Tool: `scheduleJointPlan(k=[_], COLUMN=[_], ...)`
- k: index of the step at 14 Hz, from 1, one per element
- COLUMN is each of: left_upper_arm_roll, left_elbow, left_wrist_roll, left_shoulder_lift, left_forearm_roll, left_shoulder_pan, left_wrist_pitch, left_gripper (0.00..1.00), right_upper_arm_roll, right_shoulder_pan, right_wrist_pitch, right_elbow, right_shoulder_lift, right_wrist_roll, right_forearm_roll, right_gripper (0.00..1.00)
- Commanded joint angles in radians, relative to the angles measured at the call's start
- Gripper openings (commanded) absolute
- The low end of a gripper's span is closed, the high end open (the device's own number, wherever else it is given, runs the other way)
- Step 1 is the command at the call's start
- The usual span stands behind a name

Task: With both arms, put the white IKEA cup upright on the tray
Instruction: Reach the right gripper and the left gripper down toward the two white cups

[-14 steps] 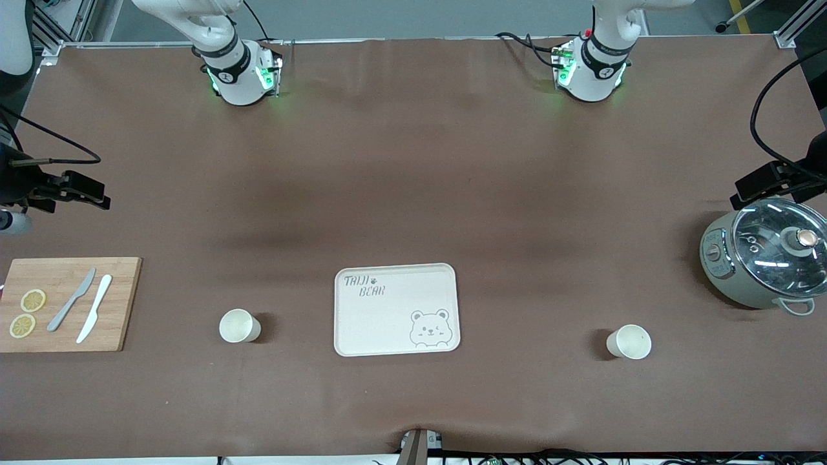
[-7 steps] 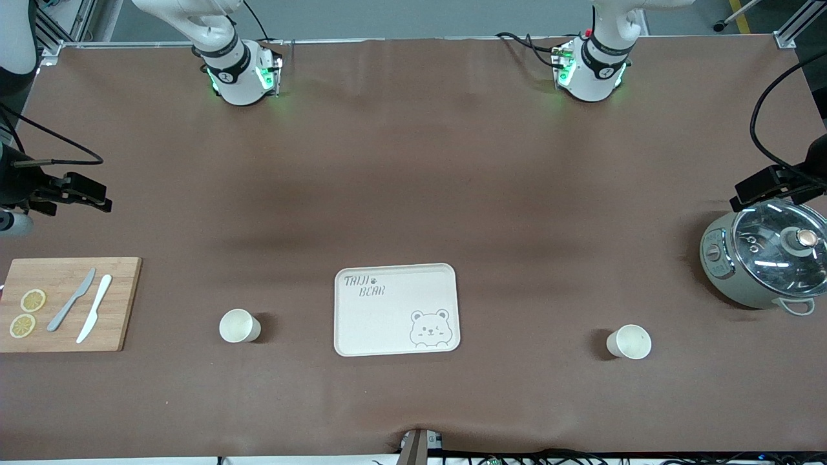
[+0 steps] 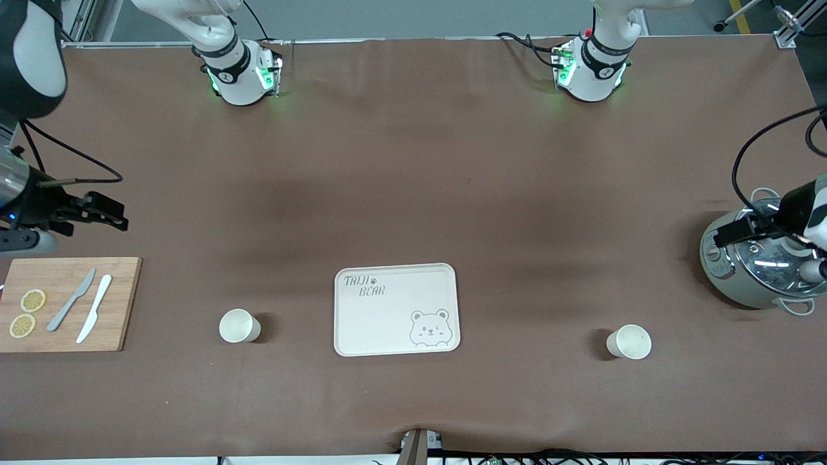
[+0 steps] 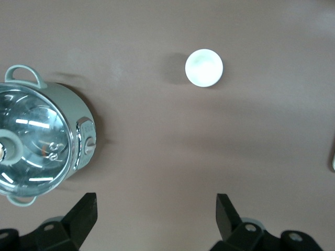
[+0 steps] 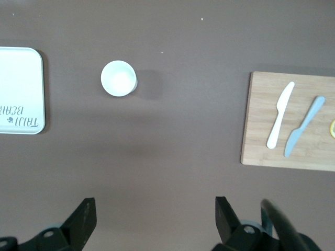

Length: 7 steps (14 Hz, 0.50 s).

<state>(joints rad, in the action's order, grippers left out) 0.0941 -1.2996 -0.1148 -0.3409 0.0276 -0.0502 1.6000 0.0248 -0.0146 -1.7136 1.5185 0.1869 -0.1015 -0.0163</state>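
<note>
Broadly, by size —
Desk (image 3: 413, 194): brown covering, carrying every item listed.
Right arm (image 3: 213, 39): base at the top of the front view; its wrist reaches out over the desk's right-arm end, above the bare surface just beside the cutting board.
Left arm (image 3: 604, 58): base at the top as well; its wrist hangs over the cooker.
Cooker (image 3: 753, 265): grey-green pot with a glass lid, at the left arm's end of the desk.
Cutting board (image 3: 77, 326): bamboo, at the right arm's end, holding a grey knife (image 3: 71, 299), a white knife (image 3: 94, 308) and two lemon slices (image 3: 27, 312).
Tray (image 3: 395, 309): cream, rounded corners, "TAIJI BEAR" lettering and a bear face; sits mid-desk with nothing on it.
Cup, right-arm side (image 3: 239, 325): white, upright, on the desk between board and tray, apart from both.
Cup, left-arm side (image 3: 629, 341): white, upright, on the desk between tray and cooker, nearer the front camera than the cooker.
Right pincer (image 5: 152, 222): released, fingers spread wide, holding nothing.
Left pincer (image 4: 154, 219): released too, fingers wide apart, holding nothing, above the cooker's edge.
</note>
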Motion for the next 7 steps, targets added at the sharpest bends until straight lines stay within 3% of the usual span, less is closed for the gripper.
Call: scheduleJointPlan(k=[1, 7], left_upper_arm_roll=[-0.001, -0.002], left_elbow=[0.006, 0.006], left_wrist_roll=[0.015, 0.015], left_shoulder_lift=[-0.064, -0.182], left_forearm_roll=[0.006, 0.009], left_shoulder_pan=[0.006, 0.016], left_wrist_pitch=[0.066, 0.237], left_gripper=[1.0, 1.0], right_upper_arm_roll=[0.0, 0.001], right_shoulder_pan=[-0.016, -0.033], right_wrist_pitch=[-0.049, -0.194], right_elbow=[-0.006, -0.006], right_shoulder_lift=[0.057, 0.206], right_wrist_roll=[0.057, 0.086], right_forearm_roll=[-0.008, -0.085], right_gripper=[1.0, 1.0])
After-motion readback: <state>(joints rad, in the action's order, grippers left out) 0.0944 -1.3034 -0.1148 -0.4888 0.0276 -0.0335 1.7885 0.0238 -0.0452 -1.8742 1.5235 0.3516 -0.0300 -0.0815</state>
